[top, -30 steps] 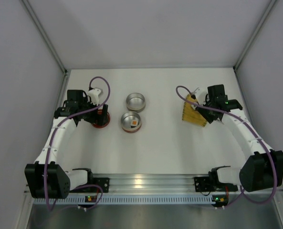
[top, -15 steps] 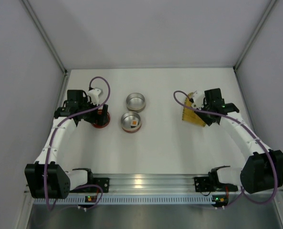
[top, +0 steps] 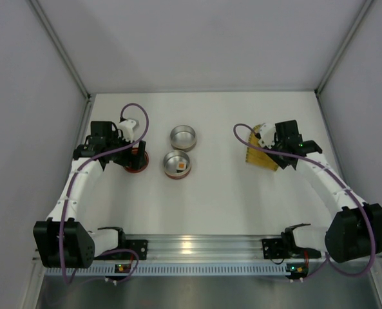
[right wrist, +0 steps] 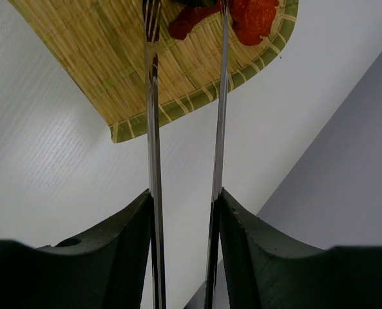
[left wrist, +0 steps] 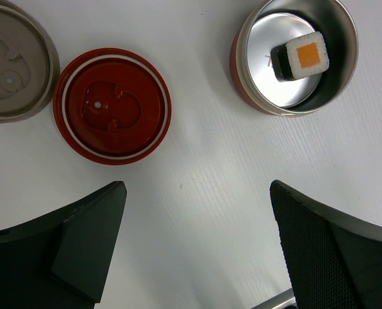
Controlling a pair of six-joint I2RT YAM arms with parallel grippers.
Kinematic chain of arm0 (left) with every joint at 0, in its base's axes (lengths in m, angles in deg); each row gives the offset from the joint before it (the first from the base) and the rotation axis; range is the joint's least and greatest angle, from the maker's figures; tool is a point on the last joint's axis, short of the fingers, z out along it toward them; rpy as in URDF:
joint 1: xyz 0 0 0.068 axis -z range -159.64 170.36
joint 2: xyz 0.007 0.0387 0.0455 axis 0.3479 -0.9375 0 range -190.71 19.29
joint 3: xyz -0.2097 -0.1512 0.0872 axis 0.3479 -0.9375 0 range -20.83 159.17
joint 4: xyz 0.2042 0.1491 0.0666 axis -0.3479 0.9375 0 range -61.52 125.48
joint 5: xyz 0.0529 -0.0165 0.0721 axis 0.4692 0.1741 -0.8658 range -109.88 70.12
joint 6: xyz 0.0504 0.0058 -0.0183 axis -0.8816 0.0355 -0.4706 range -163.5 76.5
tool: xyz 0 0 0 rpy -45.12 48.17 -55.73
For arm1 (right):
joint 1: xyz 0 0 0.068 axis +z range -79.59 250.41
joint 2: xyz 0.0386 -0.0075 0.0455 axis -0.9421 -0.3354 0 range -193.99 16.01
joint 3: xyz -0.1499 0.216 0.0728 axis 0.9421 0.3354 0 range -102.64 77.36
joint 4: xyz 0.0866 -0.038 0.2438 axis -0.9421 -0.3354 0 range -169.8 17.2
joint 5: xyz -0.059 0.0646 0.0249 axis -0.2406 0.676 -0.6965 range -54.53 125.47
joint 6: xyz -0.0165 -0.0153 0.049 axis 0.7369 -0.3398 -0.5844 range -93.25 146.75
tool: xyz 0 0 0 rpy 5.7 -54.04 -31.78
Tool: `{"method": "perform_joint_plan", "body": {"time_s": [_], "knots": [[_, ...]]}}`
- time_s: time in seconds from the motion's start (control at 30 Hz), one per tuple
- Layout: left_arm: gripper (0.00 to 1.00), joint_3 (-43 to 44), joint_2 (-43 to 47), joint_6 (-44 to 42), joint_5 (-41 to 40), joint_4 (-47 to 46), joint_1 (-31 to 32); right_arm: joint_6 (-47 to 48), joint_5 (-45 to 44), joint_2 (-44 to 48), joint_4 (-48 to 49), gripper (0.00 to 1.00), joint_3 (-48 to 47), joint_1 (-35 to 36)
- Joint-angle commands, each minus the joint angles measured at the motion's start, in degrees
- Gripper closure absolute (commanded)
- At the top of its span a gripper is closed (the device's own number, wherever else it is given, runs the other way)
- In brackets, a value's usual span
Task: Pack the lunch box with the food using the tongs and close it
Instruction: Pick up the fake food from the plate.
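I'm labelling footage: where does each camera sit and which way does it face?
Top: above and behind, looking down at the table; left arm and right arm show.
Left wrist: faces down at lid and tin; open left gripper shows.
Right wrist: looks along tongs to tray; right gripper holds them.
Top and left wrist share the tin.

Bare table [left wrist: 203,148] lies open between the red lid [left wrist: 112,106] and the steel bowl [left wrist: 258,45], beneath the wide-spread left gripper [left wrist: 196,193]. Right wrist view: tongs [right wrist: 219,129] leave a narrow slot over the tray [right wrist: 113,58]; red pieces [right wrist: 252,19] apparently block its far end; side wall [right wrist: 345,161] stands close by.
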Motion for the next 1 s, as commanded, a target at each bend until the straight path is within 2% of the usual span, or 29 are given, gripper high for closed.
{"method": "perform_joint_plan", "body": {"time_s": [0.0, 0.27, 0.37, 0.53, 0.83, 0.97], "knots": [[0.02, 1.7, -0.2, 0.4, 1.0, -0.8, 0.0, 0.4, -1.3, 1.1, 3.8, 0.58, -0.6, 1.2], [0.02, 1.3, -0.3, 0.2, 1.2, -1.0, 0.0, 0.3, -1.8, 0.0, 4.4, 0.59, -0.8, 1.9], [0.02, 1.2, -0.3, 0.2, 1.1, -1.0, 0.0, -0.2, -1.7, -0.7, 4.2, 0.53, -1.4, 1.9], [0.02, 1.2, -0.2, 0.2, 1.1, -1.1, 0.0, -0.3, -1.9, -1.2, 4.3, 0.53, -1.5, 2.3], [0.02, 0.8, -0.2, 0.1, 1.0, -1.1, 0.0, -0.3, -3.5, -0.8, 5.6, 0.64, -1.4, 2.4], [0.02, 0.8, -0.2, 0.1, 1.0, -1.2, 0.0, 0.1, -4.0, -0.6, 5.2, 0.76, -1.6, 2.3]]}}
